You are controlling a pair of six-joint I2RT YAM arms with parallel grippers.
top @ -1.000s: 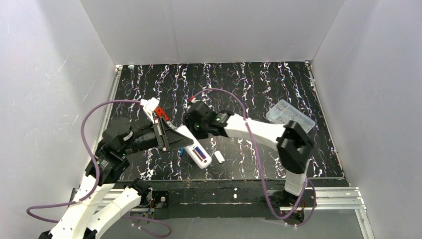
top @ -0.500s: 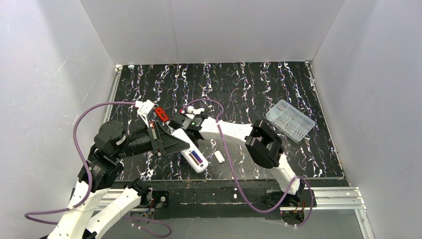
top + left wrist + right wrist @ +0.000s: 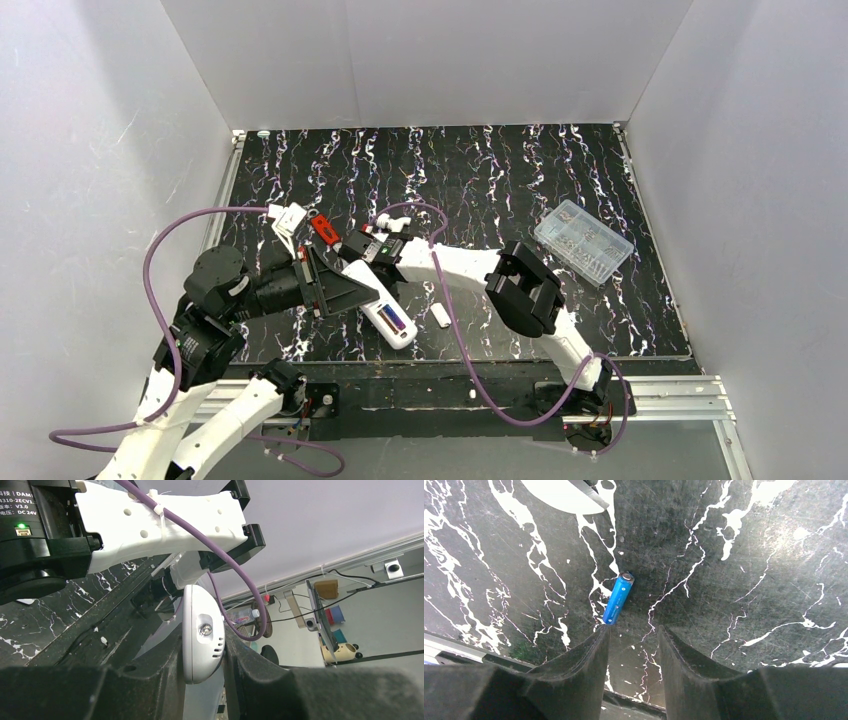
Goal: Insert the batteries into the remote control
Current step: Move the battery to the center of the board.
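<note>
The remote control [image 3: 383,305] is held slanted above the front middle of the surface [image 3: 520,170]. My left gripper [image 3: 202,655] is closed firmly on it, one finger on each side of its white body. From above I see one purple battery [image 3: 397,320] already in the open recess, so I judge the loading is half done. In the last second the change is in my right arm. Its elbow has folded in, and my right gripper [image 3: 631,630] has travelled to the left until it stands beside the far end of the remote control. The left gripper and the remote control have almost not moved. For the task this means the right gripper now looks down on the second one, a blue battery [image 3: 618,599], which lies alone on the dark surface. The right gripper's fingers stand moderately apart and hold nothing. The blue battery is not between them. It lies just ahead of one fingertip, to the side of the gap, and I cannot tell if it touches that fingertip. I think the gripper must shift sideways and go down before it can close.
</note>
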